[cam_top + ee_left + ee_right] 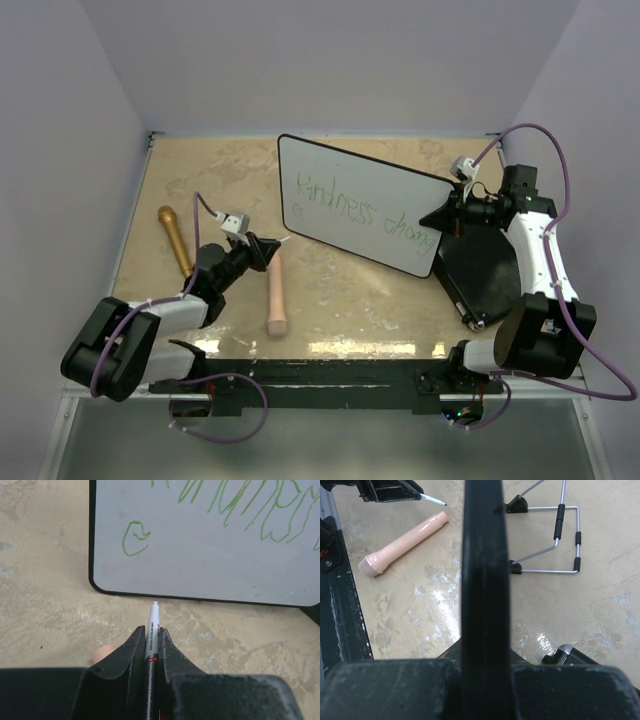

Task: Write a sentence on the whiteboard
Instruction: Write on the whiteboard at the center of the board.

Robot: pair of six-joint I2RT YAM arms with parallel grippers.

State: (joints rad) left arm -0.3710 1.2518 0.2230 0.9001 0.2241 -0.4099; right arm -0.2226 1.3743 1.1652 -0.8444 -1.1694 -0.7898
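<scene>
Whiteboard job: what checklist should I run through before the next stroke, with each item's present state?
1. Marker clamped in the left pincer: ok.
2. Marker tip touching the whiteboard: not ok; it is short of the lower rim.
3. Right pincer shut on the whiteboard's edge: ok.
4. Sentence finished: not ok, though the right pincer hides the first line's end.
5. Room on the second line: ok; only one green mark there.
</scene>
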